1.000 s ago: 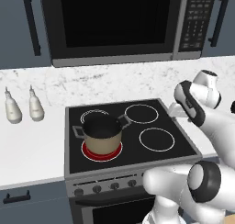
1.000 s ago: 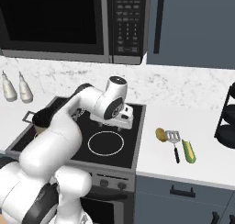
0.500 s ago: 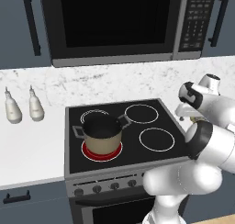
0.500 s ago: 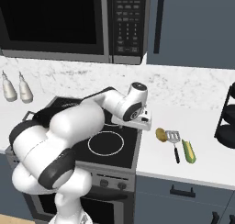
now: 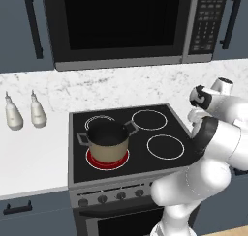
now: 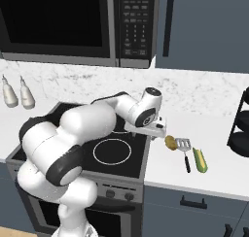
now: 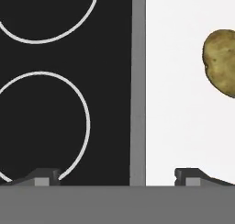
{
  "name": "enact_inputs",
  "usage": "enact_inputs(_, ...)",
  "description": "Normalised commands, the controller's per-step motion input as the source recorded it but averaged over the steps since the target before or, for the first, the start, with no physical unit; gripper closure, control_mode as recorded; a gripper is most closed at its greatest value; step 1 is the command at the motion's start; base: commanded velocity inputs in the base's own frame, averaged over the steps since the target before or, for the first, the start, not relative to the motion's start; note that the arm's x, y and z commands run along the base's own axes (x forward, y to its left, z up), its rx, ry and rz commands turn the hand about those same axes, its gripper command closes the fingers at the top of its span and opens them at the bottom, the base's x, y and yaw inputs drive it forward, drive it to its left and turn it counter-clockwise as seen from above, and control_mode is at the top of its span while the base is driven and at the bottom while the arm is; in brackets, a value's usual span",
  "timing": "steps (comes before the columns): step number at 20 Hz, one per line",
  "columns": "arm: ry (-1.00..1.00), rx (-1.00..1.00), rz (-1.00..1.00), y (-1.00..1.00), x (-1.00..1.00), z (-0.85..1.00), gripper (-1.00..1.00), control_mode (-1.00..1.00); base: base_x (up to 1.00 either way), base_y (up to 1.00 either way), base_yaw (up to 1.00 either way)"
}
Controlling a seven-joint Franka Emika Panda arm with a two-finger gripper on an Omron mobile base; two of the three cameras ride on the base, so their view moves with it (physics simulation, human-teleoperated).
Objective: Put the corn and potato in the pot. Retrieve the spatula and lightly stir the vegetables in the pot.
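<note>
Because nothing has gone into it yet, the pot waits on the glowing front-left burner of the stovetop, well apart from the food, which all lies on the white counter to the stove's right. The gripper hangs at the stove's right edge with its jaws spread wide and empty, seemingly lining up on the potato just beside it; right of that lie the spatula and the corn.
</note>
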Motion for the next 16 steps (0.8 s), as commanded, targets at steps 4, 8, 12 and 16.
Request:
enact_inputs(4,0.00,-0.04,0.03,-0.78,0.39,-0.22,-1.00,-1.00,0.00,0.00,0.00)
enact_inputs(8,0.00,-0.04,0.04,-0.59,0.45,-0.09,-1.00,-1.00,0.00,0.00,0.00)
enact_inputs(12,0.00,-0.01,0.01,-0.48,0.59,-0.21,-1.00,-1.00,0.00,0.00,0.00)
enact_inputs(16,0.00,0.00,0.04,-0.24,0.23,-0.26,-1.00,-1.00,0.00,0.00,0.00)
